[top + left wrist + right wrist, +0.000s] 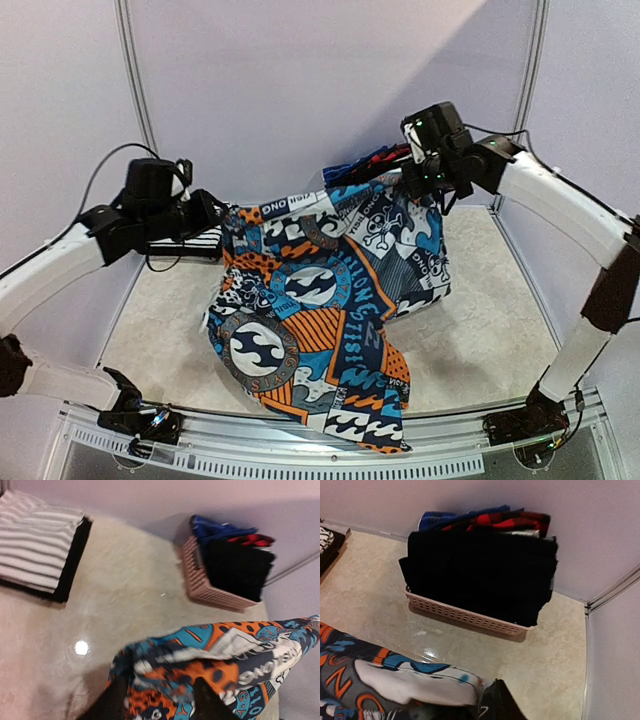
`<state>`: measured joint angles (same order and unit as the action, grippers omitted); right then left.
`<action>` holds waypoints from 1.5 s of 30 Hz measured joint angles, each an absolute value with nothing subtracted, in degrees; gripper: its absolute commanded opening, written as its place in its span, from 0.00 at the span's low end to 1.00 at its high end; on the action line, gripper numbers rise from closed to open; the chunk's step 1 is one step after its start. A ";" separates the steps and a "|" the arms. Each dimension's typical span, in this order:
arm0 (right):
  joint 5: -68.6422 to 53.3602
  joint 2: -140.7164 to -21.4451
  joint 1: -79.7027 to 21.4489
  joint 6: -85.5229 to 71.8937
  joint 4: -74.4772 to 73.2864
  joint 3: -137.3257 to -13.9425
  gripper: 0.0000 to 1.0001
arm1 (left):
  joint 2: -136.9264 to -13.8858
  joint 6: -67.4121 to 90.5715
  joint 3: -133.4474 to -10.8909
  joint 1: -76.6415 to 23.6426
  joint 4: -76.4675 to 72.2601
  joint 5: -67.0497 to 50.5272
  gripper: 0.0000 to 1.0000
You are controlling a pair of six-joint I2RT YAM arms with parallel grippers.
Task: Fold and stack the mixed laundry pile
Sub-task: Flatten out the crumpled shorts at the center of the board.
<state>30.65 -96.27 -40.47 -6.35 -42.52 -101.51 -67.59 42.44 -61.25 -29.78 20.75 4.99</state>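
1. Top view: a blue-orange-white-black graphic-print garment (320, 290) hangs between the left jaws and the right jaws, sagging onto the pale table (480, 340) below them. The right jaws are clamped on its corner.
2. Left wrist: the left jaws stand apart with print cloth between them. Beyond them, to the left, lies a folded white black-striped garment (40, 540); to the right stands a pink latticed plastic basket (200, 582).
3. Right wrist: the basket, beyond the right jaws, holds black, blue and red clothes (480, 575).

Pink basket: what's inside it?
A big black cloth drapes over the pink basket, with red-checked cloth and blue cloth behind. Anything underneath them is covered.
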 measured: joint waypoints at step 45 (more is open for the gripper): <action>-0.14 -77.47 -79.96 -31.51 -38.72 -53.47 0.85 | -57.63 42.33 -32.36 -46.72 29.95 10.46 0.64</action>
